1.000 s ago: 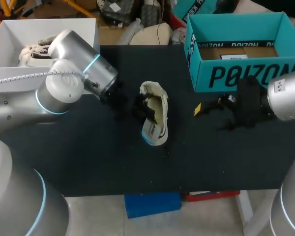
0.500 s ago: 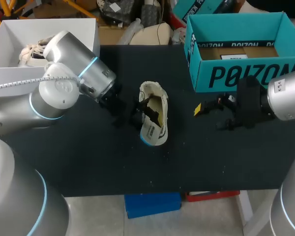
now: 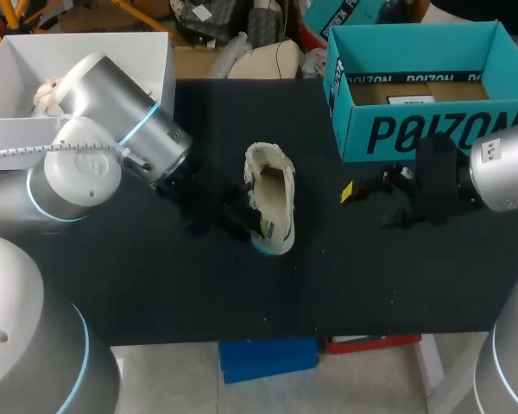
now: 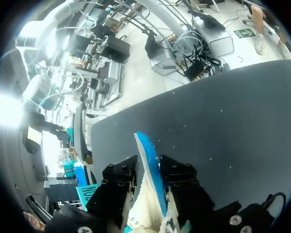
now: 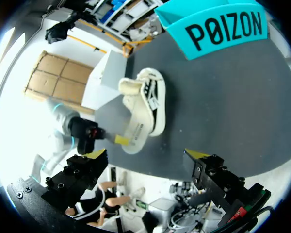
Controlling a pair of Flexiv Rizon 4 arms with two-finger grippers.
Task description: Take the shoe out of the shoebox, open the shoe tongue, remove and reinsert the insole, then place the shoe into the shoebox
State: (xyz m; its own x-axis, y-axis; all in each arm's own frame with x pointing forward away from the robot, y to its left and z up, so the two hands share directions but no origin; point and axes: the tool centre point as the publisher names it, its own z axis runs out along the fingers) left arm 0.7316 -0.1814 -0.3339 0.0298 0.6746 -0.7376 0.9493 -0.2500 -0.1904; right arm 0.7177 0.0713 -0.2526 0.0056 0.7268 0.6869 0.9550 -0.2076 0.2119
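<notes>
A cream shoe (image 3: pixel 272 194) with a blue-backed insole sticking out of it lies mid-table, its opening facing up. My left gripper (image 3: pixel 242 220) is at its near end. In the left wrist view the two black fingers (image 4: pixel 120 177) press the blue insole (image 4: pixel 146 160) from both sides, so the left gripper (image 4: pixel 148 164) is shut on the insole. From the right wrist, the shoe (image 5: pixel 143 104) lies ahead with a yellow tip of the left gripper (image 5: pixel 119 140) at its end. My right gripper (image 3: pixel 369 205) hangs open to the shoe's right, in front of the teal shoebox (image 3: pixel 432 129), nothing between its fingers (image 5: pixel 148 154).
A white box (image 3: pixel 112 52) holding another shoe stands at the table's far left, behind my left arm. The teal shoebox (image 5: pixel 218 26) takes up the far right corner. Bare black tabletop (image 3: pixel 328 285) runs along the front edge.
My left arm drew back toward the front left; its gripper opened, then closed on the insole's near end. The shoe stayed in place, opening up. The right arm stayed still.
</notes>
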